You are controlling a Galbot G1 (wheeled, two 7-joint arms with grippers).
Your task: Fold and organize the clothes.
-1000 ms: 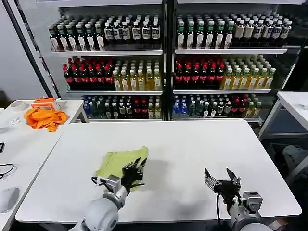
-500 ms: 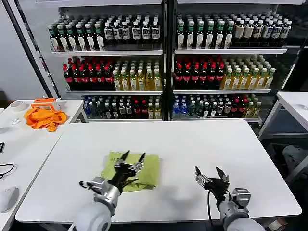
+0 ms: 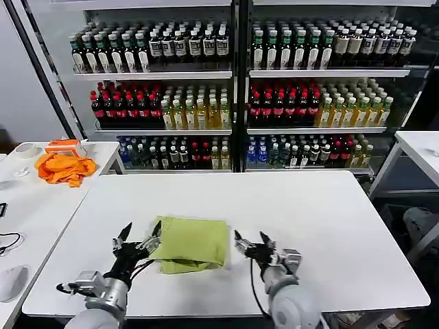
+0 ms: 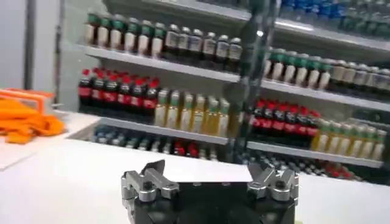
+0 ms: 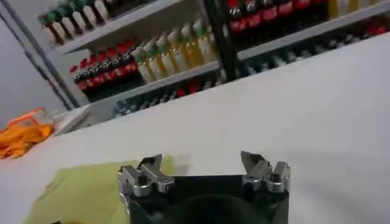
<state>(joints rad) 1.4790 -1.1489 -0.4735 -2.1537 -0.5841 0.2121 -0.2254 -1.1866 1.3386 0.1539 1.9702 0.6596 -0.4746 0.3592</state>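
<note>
The lime T-shirt lies folded into a small rectangle on the white table, near the front edge. In the right wrist view the same shirt shows as a yellow-green patch. My left gripper is open, just to the left of the shirt's left edge, with nothing between its fingers. My right gripper is open too, a short way to the right of the shirt, holding nothing. In the wrist views the left gripper and the right gripper both stand with jaws wide apart.
A bright orange cloth and an orange box lie on a side table at the far left. Shelves of bottles stand behind the table. Another white table sits at the right.
The left gripper has drawn back to the left. The shirt now lies flat and folded. The right gripper has moved left toward the shirt.
</note>
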